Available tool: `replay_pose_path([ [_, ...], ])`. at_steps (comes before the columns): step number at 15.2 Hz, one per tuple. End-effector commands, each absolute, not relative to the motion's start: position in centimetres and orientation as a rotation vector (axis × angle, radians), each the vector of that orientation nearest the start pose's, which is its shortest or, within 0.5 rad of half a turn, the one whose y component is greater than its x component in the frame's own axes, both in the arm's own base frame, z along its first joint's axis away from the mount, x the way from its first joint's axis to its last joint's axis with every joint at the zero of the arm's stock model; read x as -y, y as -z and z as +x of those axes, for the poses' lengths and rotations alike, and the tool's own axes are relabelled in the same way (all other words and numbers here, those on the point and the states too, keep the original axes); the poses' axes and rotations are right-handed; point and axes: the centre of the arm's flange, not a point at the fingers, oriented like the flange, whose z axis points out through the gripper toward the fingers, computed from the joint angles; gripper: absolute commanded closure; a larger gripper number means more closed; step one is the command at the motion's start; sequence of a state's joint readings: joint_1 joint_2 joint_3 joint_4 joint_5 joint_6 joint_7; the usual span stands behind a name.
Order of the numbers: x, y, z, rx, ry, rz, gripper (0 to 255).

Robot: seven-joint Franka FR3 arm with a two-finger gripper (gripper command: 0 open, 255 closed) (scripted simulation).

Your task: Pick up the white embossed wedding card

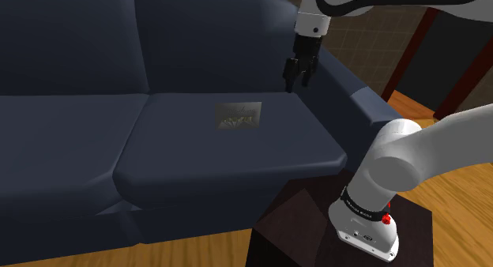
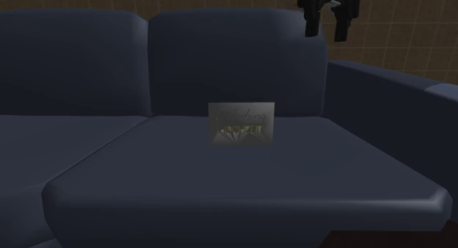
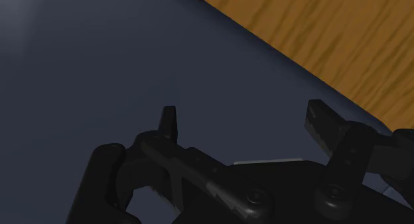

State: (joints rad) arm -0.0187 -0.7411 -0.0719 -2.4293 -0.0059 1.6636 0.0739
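Note:
The wedding card (image 1: 238, 116) is a pale grey rectangle with raised lettering, standing upright on the right seat cushion of the dark blue sofa (image 1: 197, 159). In the second exterior view the card (image 2: 241, 123) sits near the backrest. My black gripper (image 1: 299, 72) hangs in the air above the cushion, to the right of the card and well above it, near the sofa's armrest. Its fingers (image 2: 327, 22) stand apart with nothing between them. In the wrist view the gripper (image 3: 245, 126) is open over blue upholstery.
The sofa's armrest (image 1: 355, 95) rises just right of the gripper in the shoulder view. A wooden floor (image 1: 450, 202) lies beyond it. My dark stand (image 1: 300, 226) is in front of the sofa at the lower right. A second cushion (image 1: 55, 139) lies to the left.

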Motion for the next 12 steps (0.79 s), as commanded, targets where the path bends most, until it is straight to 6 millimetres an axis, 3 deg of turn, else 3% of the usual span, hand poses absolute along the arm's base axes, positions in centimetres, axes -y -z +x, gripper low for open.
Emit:
replay_pose_path([
  [1, 3.4, -54.9, 32.3, -0.224, -0.04, -3.091, 0],
  [7, 6.1, -51.6, 38.4, 0.158, 0.032, -3.073, 0],
  [12, 7.1, -49.0, 44.0, 0.47, 0.091, -3.022, 0],
])
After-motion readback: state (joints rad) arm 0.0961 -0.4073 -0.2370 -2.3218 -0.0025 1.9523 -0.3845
